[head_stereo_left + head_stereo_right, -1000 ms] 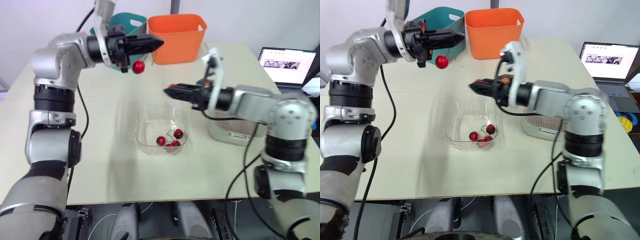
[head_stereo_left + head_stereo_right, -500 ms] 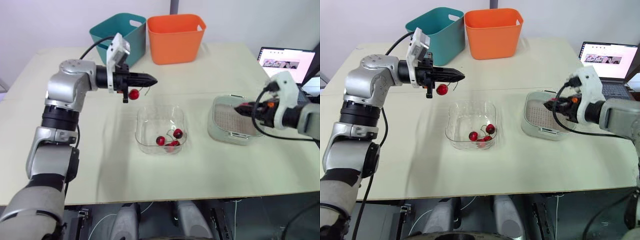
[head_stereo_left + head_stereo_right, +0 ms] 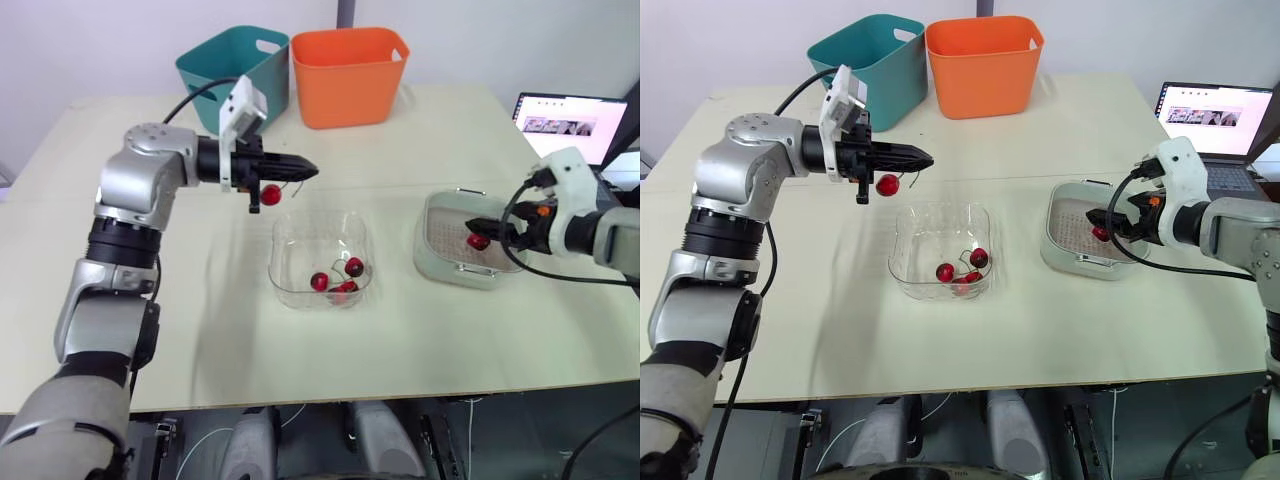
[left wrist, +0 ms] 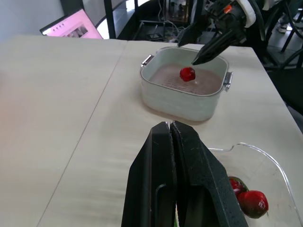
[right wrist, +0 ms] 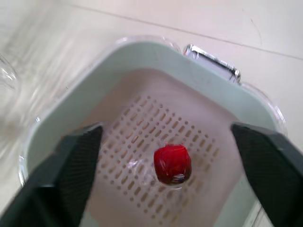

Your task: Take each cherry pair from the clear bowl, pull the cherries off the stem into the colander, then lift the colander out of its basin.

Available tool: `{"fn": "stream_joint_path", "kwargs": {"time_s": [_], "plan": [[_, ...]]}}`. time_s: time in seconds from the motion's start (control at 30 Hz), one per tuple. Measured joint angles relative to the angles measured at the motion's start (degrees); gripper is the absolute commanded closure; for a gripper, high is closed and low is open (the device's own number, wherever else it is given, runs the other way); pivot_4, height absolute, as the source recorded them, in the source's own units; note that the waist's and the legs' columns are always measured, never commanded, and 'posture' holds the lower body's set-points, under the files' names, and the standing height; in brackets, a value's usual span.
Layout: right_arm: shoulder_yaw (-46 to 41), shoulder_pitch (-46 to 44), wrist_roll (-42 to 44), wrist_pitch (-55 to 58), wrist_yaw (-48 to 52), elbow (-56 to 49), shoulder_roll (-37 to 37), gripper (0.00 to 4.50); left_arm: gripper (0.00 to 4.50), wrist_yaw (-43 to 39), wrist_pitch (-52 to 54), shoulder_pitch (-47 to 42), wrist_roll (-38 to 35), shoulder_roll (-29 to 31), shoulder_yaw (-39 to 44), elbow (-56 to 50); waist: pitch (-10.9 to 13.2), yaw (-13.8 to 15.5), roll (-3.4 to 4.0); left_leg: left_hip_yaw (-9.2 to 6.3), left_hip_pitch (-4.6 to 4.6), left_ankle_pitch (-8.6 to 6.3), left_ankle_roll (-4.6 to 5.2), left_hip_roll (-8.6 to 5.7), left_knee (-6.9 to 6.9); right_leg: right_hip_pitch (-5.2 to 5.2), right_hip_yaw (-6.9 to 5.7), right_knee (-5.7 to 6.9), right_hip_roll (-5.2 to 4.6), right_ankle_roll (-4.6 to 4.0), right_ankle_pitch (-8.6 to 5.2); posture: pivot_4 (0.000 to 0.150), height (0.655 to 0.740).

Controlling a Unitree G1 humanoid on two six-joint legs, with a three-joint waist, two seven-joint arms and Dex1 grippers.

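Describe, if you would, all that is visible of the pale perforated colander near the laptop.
The squarish pale plastic-looking colander with rounded corners sits upright inside a pale green basin on the beige table. Its floor carries rows of slots. Metal handles show at two opposite sides. One red cherry is over its floor; whether it rests there I cannot tell. The open right gripper hovers just above, not touching it.

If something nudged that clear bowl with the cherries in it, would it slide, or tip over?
Probably slide: the clear bowl is low and wide, sitting flat on the smooth table. It looks like thin plastic holding few cherries, so likely light and easily shoved. The round cherries would probably roll about inside.
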Motion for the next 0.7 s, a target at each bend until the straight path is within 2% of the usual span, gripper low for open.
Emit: {"fn": "stream_joint_path", "kwargs": {"time_s": [0.13, 0.33, 0.47, 0.7], "plan": [[-2.23, -6.19, 3.08, 1.78, 0.81, -0.06, 4.49, 0.03, 4.50, -0.14, 0.60, -1.63, -0.89, 0.22, 1.12, 1.68, 0.00, -0.03, 0.00, -0.02, 0.00, 0.00, 0.00, 0.01, 0.00, 0.01, -0.01, 0.01, 0.02, 0.03, 0.02, 0.150, 0.7400], [-3.57, -14.95, 11.47, 6.51, -1.72, -1.28, 19.10, 0.03, 4.50, -1.55, 6.20, -7.50, -5.36, 0.64, 5.00, 2.64, 0.00, 0.01, 0.00, -0.06, -0.03, 0.00, 0.00, 0.01, -0.01, 0.00, -0.04, 0.03, 0.03, 0.07, 0.05, 0.150, 0.7400], [-3.65, -17.63, 15.19, 7.04, -3.92, -0.11, 29.08, 0.03, 4.50, -1.28, 9.41, -9.70, -7.46, 0.80, 6.78, 3.33, 0.00, 0.00, 0.00, -0.07, -0.03, 0.00, 0.00, 0.01, 0.00, 0.01, -0.06, 0.05, 0.02, 0.06, 0.07, 0.150, 0.7400], [-1.32, -20.50, 16.12, 5.41, -6.30, 2.39, 39.30, 0.03, 4.50, -1.23, 11.11, -9.88, -7.66, 0.75, 6.94, 3.14, 0.00, -0.02, 0.01, -0.08, -0.03, 0.00, 0.00, 0.01, -0.01, -0.01, -0.07, 0.08, 0.02, -0.12, 0.18, 0.150, 0.7400]]}}
